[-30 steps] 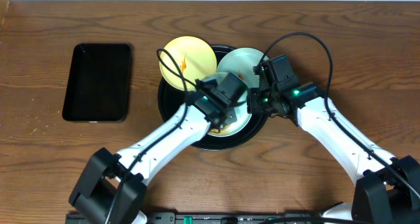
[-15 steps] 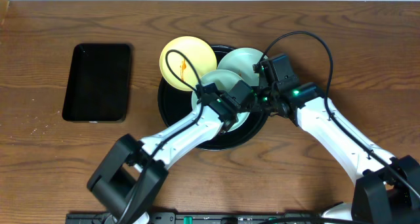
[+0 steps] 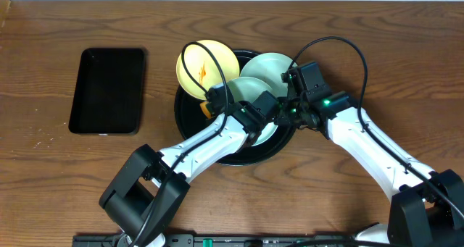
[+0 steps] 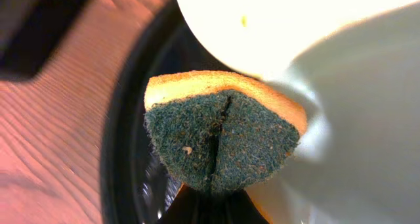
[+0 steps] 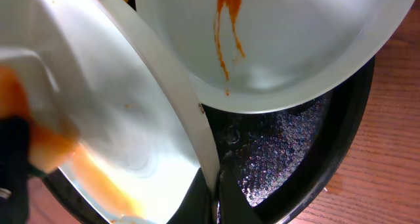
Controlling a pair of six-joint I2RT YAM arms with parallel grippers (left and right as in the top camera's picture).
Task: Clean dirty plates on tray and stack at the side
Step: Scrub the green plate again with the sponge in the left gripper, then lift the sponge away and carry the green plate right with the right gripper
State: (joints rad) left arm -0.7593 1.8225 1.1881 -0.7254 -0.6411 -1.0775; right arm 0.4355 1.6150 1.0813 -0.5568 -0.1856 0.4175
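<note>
Sponge (image 4: pixel 223 129), yellow foam faced with coarse green scourer, is pinched folded in your left gripper (image 4: pixel 210 207). Your right gripper (image 5: pixel 217 201) is clamped on the thin rim of a glossy pale-blue plate (image 5: pixel 131 99), tilted inside the round black tray (image 5: pixel 331 142).

This seems a robot lab: a white left arm (image 3: pixel 206 140) and right arm (image 3: pixel 370 142) with loose cables (image 3: pixel 341 40) stand at a wooden table (image 3: pixel 43 174) over dirty plates (image 3: pixel 217 57).

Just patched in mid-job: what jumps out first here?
A green-faced sponge pinched in the left gripper, beside the middle plate over the round tray. The right gripper clamps that plate's rim; the back-right plate carries an orange sauce streak.
</note>
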